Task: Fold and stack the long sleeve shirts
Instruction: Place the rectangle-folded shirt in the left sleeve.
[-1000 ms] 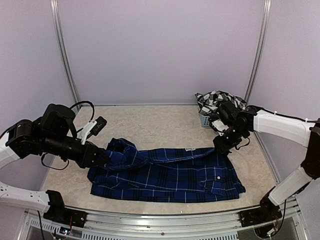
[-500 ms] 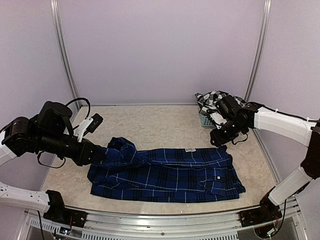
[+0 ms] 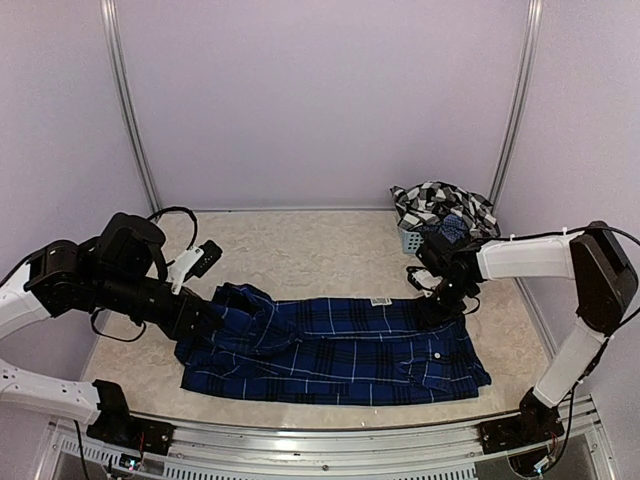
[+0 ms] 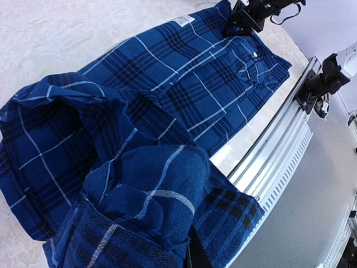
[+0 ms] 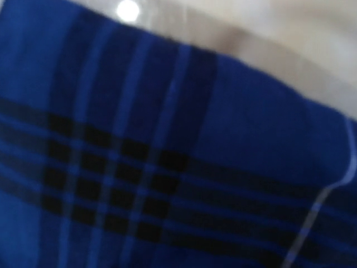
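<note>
The navy blue plaid shirt (image 3: 340, 350) lies spread across the middle of the table, with its left end bunched up. My left gripper (image 3: 203, 313) is shut on that bunched cloth. In the left wrist view the cloth (image 4: 150, 190) drapes over the fingers, and only one dark finger (image 4: 199, 255) shows. My right gripper (image 3: 433, 306) is pressed down on the shirt's far right edge. The right wrist view shows only blurred navy cloth (image 5: 167, 167) and pale table top, so its fingers are hidden. The black-and-white checked shirt (image 3: 442, 203) is heaped at the back right.
A small grey-blue mesh basket (image 3: 409, 239) stands under the checked shirt at the back right. The metal rail of the table's front edge (image 3: 320, 440) runs close to the navy shirt's near hem. Frame posts stand at both back corners.
My right gripper lifted off the shirt's far right corner, then came down a little further left on its far edge. My left gripper stayed almost in place with the bunched cloth.
</note>
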{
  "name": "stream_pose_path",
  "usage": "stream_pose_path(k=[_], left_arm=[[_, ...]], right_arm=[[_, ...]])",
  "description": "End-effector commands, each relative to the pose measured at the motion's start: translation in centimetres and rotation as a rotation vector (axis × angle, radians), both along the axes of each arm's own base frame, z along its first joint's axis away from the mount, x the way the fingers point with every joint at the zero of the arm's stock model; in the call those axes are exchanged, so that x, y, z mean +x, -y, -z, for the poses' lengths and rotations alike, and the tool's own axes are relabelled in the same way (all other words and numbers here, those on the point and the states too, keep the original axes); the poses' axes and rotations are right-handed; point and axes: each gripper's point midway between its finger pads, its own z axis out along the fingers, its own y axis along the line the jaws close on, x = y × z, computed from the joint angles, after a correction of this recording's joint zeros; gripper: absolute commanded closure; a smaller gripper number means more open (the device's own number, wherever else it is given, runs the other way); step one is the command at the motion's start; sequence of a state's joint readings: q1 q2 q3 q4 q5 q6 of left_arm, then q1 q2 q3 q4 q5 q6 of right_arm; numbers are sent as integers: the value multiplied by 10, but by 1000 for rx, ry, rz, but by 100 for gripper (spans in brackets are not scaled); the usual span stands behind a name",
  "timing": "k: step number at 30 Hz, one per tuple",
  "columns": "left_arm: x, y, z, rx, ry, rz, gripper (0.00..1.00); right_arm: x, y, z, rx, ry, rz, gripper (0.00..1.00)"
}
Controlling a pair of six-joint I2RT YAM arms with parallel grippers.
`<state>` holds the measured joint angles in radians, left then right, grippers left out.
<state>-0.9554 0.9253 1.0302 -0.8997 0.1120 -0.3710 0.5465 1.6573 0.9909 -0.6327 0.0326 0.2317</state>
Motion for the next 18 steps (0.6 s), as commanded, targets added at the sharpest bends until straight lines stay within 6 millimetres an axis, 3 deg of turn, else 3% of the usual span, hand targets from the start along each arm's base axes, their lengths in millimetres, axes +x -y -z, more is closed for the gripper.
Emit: stream_pose_path(k=[1,4,8,12,18], left_arm=[[2,14,15,-3,-1,50,96],[6,22,20,-1,2,65,96],[12,40,12,-35,35,117,96],[21,59,19,-10,83,205,98],[42,85,27,52,217,324,97]], right_arm=[[0,2,22,-1,-36,22,55],[0,2,23,-7,-38,17,55],[14,-10,-10,59,53,-16,54],[19,-29,-44,162,127,-68,53],[18,-44,-61,255,155,-97,53]])
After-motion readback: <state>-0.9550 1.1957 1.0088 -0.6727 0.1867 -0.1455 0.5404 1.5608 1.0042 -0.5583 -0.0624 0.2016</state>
